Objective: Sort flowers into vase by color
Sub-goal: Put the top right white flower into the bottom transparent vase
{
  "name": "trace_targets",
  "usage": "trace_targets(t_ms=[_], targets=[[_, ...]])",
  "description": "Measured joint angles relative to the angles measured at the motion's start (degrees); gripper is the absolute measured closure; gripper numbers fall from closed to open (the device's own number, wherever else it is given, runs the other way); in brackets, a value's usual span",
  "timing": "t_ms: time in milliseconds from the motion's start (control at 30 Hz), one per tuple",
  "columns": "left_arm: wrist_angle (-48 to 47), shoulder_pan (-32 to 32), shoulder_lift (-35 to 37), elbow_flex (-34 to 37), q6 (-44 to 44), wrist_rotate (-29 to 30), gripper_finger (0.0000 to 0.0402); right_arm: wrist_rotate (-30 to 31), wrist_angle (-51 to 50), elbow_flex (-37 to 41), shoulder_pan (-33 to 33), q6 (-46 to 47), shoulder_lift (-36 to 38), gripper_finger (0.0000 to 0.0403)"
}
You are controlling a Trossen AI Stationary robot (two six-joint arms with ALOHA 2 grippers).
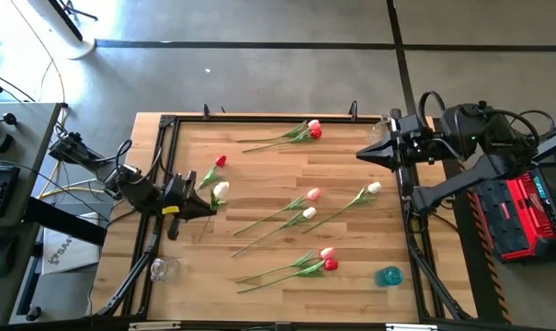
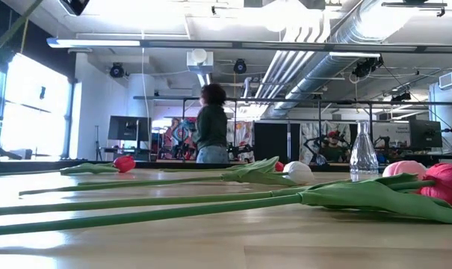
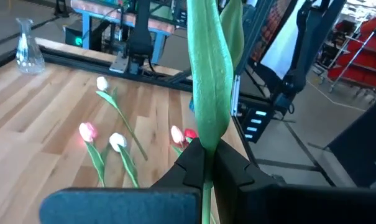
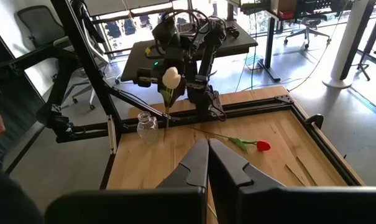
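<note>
My left gripper (image 1: pixel 209 206) (image 3: pixel 204 155), over the table's left side, is shut on a white tulip (image 1: pixel 221 190) (image 4: pixel 171 78), which stands head up. Its long leaf (image 3: pixel 209 74) rises past the fingers. My right gripper (image 1: pixel 360 154) (image 4: pixel 207 146) hangs shut and empty over the far right. On the wood lie a red tulip (image 1: pixel 221 161), a pink and red pair (image 1: pixel 312 129), a pink (image 1: pixel 312 194), two white (image 1: pixel 308 213) (image 1: pixel 374 188), and another pink and red pair (image 1: pixel 328 261). Clear vases stand near left (image 1: pixel 161 268) and far right (image 1: pixel 380 129); a blue one (image 1: pixel 388 276) stands near right. My left gripper pinches the white tulip's green stem (image 3: pixel 204 177) between its two fingers, just below where the leaf widens. The fingers lie about level, across the stem, pointing toward the table's right. The tulip stands upright with its head above the fingers.
A black frame (image 1: pixel 167 124) runs around the wooden top. The tulips lie spread over its middle and right. In the low view, stems and leaves (image 2: pixel 211 198) lie close in front, and a person (image 2: pixel 209 123) stands far off in the room.
</note>
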State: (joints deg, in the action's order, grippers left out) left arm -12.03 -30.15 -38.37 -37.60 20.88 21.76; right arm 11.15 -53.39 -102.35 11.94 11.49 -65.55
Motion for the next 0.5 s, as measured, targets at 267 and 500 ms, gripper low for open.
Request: trace_targets(t_ms=[267, 500], targets=[[0.8, -2.5, 2.5, 0.0, -1.1, 1.3, 0.0401, 0.0, 0.0, 0.0, 0.0, 0.0, 0.0, 0.0402], [1.5, -7.8, 9.0, 0.0, -5.0, -7.4, 0.0401, 0.0, 0.0, 0.0, 0.0, 0.0, 0.0, 0.0402]])
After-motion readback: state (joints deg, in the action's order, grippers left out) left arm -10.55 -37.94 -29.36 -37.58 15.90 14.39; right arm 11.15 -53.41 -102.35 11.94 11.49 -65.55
